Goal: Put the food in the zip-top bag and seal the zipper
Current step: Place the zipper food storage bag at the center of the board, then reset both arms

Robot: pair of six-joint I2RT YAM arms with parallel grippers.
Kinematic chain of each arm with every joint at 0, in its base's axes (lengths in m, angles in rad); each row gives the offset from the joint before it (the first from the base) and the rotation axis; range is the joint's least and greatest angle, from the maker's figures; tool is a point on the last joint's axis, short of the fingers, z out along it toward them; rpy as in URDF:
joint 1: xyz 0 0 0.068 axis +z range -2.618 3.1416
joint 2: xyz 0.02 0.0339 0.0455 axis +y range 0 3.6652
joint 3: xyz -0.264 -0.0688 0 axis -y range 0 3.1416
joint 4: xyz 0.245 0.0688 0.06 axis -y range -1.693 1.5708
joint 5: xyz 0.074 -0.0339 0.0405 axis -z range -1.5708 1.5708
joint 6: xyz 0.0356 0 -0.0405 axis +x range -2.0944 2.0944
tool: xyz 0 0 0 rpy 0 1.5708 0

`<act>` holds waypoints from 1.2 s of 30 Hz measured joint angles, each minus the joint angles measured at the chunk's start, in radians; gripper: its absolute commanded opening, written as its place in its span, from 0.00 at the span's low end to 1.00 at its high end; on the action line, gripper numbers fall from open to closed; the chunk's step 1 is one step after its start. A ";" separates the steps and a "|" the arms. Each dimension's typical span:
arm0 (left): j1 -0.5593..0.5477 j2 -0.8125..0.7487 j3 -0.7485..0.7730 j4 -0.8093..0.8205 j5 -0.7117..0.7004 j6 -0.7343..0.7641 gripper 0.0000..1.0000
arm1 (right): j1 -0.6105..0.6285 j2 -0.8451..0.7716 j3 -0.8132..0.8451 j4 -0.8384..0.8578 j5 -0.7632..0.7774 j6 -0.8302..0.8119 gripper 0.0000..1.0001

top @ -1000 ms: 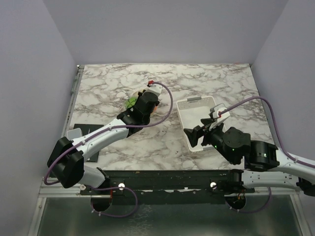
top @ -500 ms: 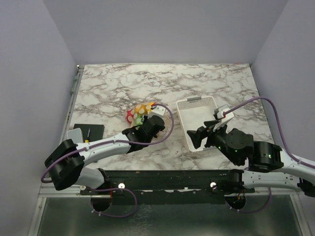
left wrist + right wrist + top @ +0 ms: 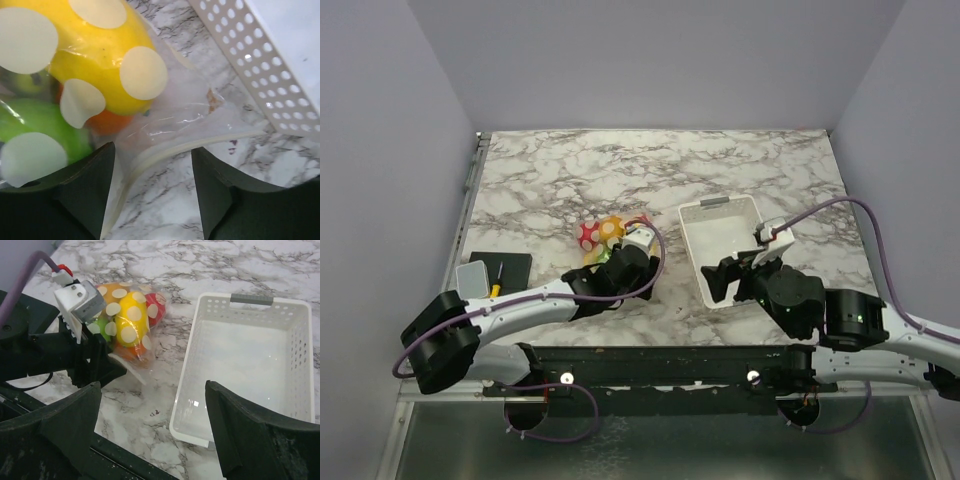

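left gripper (image 3: 152,200), jaws apart, hangs low over the zipper (image 3: 186,145).

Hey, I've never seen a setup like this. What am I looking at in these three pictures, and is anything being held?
A robot works at a marble table with two grippers. The wide picture looks down from above; the other two come from cameras on its wrists. The left gripper is open, with the zipper of a dotted clear bag between its fingers; toy food is inside. The right gripper hangs open near an empty white tray. Nothing is gripped.
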 measured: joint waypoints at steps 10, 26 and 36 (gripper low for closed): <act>-0.004 -0.169 0.019 -0.054 0.127 -0.026 0.99 | 0.000 0.095 0.005 -0.051 0.013 0.069 0.94; -0.004 -0.245 0.312 -0.290 0.131 0.030 0.99 | -0.225 0.246 0.080 -0.055 -0.063 0.024 0.97; 0.306 -0.227 0.400 -0.388 0.167 0.108 0.99 | -0.642 0.246 0.079 -0.025 -0.336 -0.050 0.99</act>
